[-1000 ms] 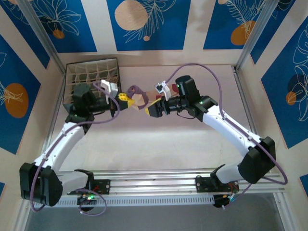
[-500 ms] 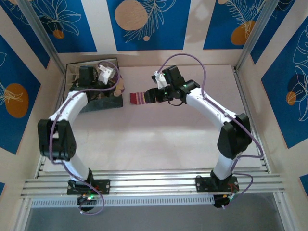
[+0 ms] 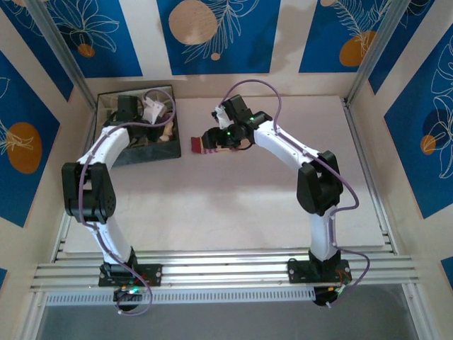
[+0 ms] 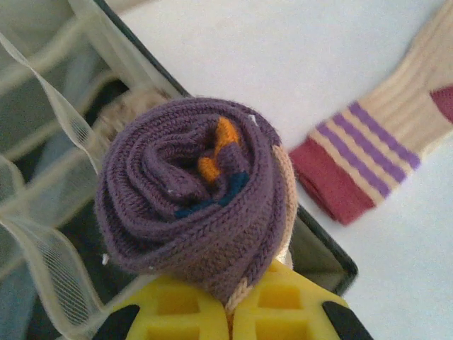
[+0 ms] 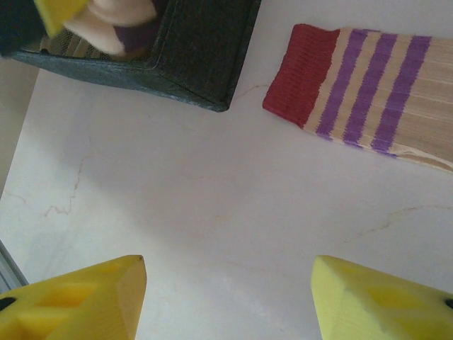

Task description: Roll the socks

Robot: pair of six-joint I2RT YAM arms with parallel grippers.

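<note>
The left claw (image 4: 230, 315) is clenched on the rolled purple sock (image 4: 191, 205), above the corner of the divided box (image 4: 327, 256). I think it should lower the roll well inside one compartment before letting go, so it does not unwind. The right claw (image 5: 226, 297) hangs released over the surface (image 5: 177, 205), near the red cuff of the flat striped sock (image 5: 368, 88).

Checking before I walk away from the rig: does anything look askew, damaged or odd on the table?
Nothing stands out. The purple sock is a tight roll in the left fingers over the box, and the striped sock lies flat, unrolled, on the table beside the box's corner.
</note>
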